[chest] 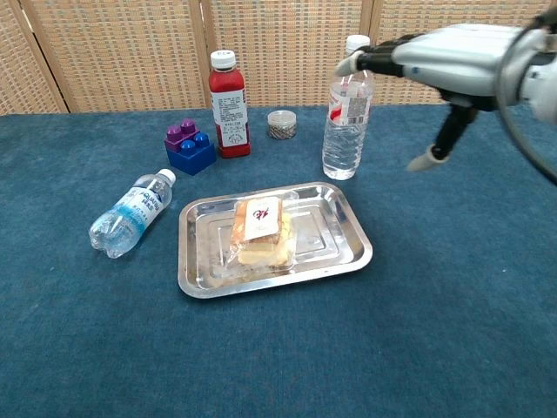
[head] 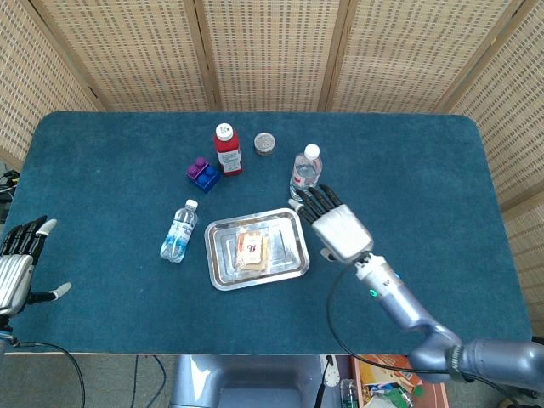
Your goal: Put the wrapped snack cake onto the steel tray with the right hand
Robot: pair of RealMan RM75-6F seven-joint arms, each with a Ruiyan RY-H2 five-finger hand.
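Note:
The wrapped snack cake (head: 252, 248) (chest: 259, 230) lies flat in the middle of the steel tray (head: 293, 255) (chest: 342, 249), with nothing touching it. My right hand (head: 337, 224) (chest: 435, 65) hovers to the right of the tray, above the cloth, fingers spread and holding nothing. My left hand (head: 19, 267) shows at the far left edge of the head view, above the table's left edge, fingers apart and empty.
A clear water bottle (head: 305, 172) (chest: 346, 109) stands just beyond my right hand. A red drink bottle (head: 227, 150), a small round tin (head: 265, 143) and purple-blue blocks (head: 202, 172) stand behind the tray. A second water bottle (head: 178, 231) lies left of it.

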